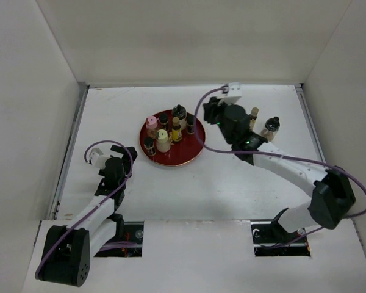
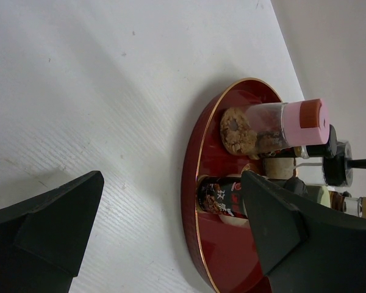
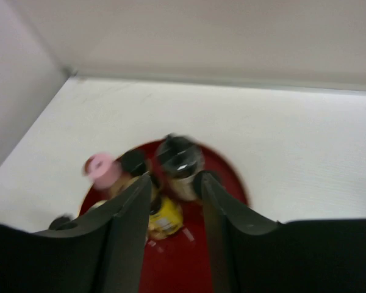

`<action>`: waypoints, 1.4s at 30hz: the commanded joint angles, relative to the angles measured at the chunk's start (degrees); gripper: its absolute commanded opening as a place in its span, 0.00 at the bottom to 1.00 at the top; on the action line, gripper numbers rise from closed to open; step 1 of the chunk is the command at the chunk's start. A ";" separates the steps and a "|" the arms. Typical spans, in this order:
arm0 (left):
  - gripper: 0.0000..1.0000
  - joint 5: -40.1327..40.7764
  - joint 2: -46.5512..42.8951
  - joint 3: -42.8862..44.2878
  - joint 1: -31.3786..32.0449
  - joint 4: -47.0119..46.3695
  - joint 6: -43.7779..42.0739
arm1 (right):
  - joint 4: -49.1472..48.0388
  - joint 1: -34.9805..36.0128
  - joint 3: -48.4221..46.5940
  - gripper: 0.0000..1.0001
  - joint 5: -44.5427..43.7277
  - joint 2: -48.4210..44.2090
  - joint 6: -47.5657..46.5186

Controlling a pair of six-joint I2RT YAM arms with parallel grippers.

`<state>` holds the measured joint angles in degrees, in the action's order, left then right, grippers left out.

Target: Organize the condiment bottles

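Beside the right-hand rim of the red tray (image 1: pixel 190 154), at centre-right of the overhead view, the right gripper (image 1: pixel 210 112) hovered, pointing toward the tray. Its wrist view was blurred, but the two fingers (image 3: pixel 125 232) stood a narrow gap apart with nothing clamped between them. Tray lacquer and a yellow-labelled bottle (image 3: pixel 166 218) showed through the gap. Beyond the fingertips stood a dark-lidded jar (image 3: pixel 180 160) and, to its left in that frame, the pink-capped bottle (image 3: pixel 101 169).

Left of the tray in the overhead view, the left gripper (image 1: pixel 125 152) sat low over the white table (image 1: pixel 232 183), apart from the rim. Its jaws were spread wide and empty. In its own sideways-rolled camera view, a red-labelled dark bottle (image 2: pixel 222 195) sat just inside the tray's gold edge.

Most of the condiment bottles (image 1: pixel 175 129) stood clustered on the upper-left part of the tray, with the cream-capped bottle (image 1: pixel 163 140) at the cluster's lower edge. Two more stood on the table to the right of the right wrist, off the tray: a slim amber bottle (image 1: pixel 254 116) and, just beside it, a clear dark-capped jar (image 1: pixel 270 127).
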<state>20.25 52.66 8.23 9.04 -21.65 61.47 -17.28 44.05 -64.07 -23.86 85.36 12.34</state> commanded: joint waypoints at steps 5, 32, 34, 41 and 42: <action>1.00 0.14 -0.19 1.26 0.67 -2.61 -0.56 | 9.01 -20.00 6.33 0.51 -5.32 -4.42 5.51; 1.00 1.89 -0.71 1.53 1.90 -2.87 -1.44 | 7.79 -29.77 -0.09 0.33 -3.56 8.34 4.18; 1.00 2.51 -1.16 1.26 1.82 -2.87 -1.53 | 7.79 -29.77 0.44 0.32 -4.09 6.41 4.01; 1.00 2.51 -2.65 1.35 1.46 -2.26 -2.06 | 6.73 -24.07 4.92 0.31 -2.95 -4.75 4.27; 1.00 2.86 -3.00 1.35 1.81 -2.26 -2.41 | 6.64 -22.75 5.36 0.31 -2.34 -6.25 4.36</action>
<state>21.98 51.42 8.25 10.57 -21.65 60.23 -4.86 18.26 -58.30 -26.87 85.76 16.27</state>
